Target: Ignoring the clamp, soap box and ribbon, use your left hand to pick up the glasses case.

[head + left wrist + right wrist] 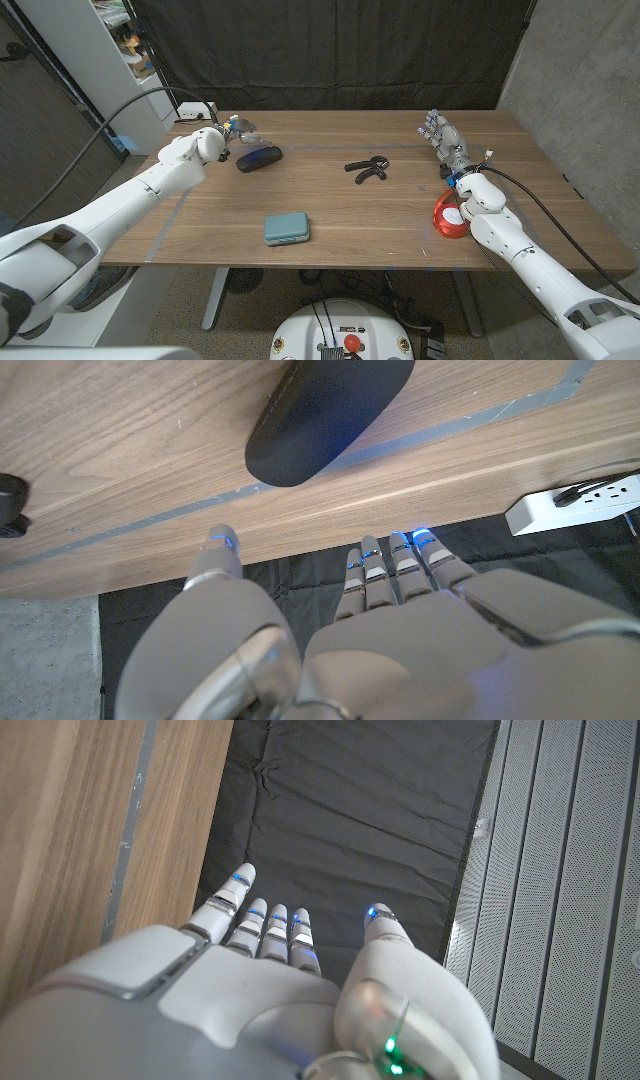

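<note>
Two robot hands over the wooden tabletop (400,215), both holding nothing.

Left robot hand (232,131): at the far left part of the tabletop, fingers spread and extended. In the left wrist view the left robot hand (330,630) has its fingers (405,565) reaching past the tabletop's edge toward black cloth; thumb apart from the others. No contact with anything.

Glasses case (259,157): dark, oval, closed, lying on the tabletop just beside the left robot hand, on its inner side and slightly nearer the robot. In the left wrist view the glasses case (325,415) sits just beyond the fingertips, not touched.

Right robot hand (443,140): at the far right part of the tabletop, fingers extended and apart, empty. Right wrist view shows the right robot hand (290,990) by the tabletop's edge, with black cloth beyond.

Other things: black clamp (367,169) near mid-tabletop, between the two hands, well apart from each. Teal soap box (287,229) near the front edge, well apart from the left robot hand. Red ribbon (448,217) beside the right forearm, nearer the robot than the right robot hand. White power strip (572,503) at the tabletop's far left corner, near the left robot hand.
</note>
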